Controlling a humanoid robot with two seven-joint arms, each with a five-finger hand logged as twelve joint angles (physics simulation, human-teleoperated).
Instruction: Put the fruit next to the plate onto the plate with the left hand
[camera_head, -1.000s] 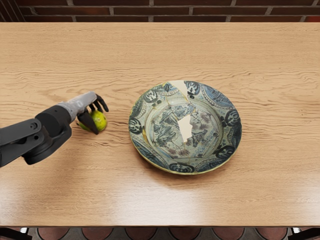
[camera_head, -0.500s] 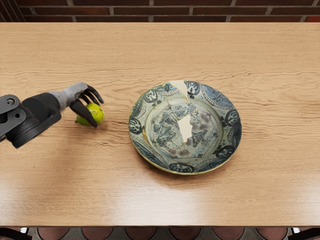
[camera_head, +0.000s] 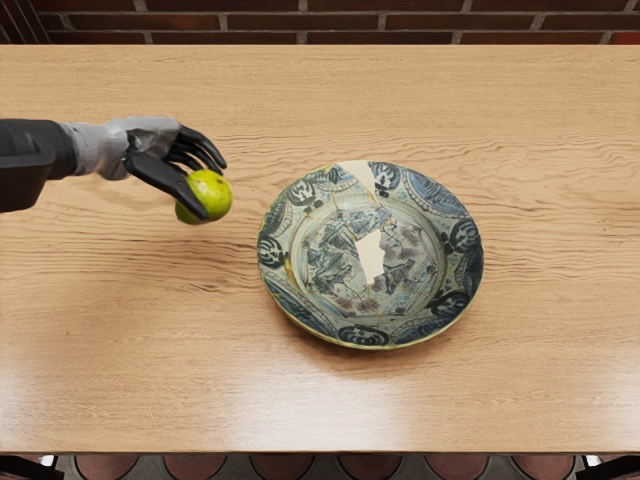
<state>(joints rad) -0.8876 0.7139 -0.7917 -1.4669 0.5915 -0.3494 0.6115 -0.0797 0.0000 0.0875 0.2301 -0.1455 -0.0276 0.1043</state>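
We have lifted the fruit (camera_head: 208, 194), but it is not yet over the plate (camera_head: 270, 250).
The plate nearest us lies unchanged. Just beyond its left rim, our left hand (camera_head: 165, 160) grips the fruit in curled fingers, higher and closer than a moment ago, when it sat on the table (camera_head: 150, 350).

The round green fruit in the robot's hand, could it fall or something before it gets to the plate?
Two things could go wrong. The left hand holds the round yellow-green fruit only with its dark fingertips, so it might slip out and roll across the wooden table. Also, the blue patterned ceramic plate has a raised rim, and the fruit is to its left, so a low carry could bump that rim or nudge the plate.
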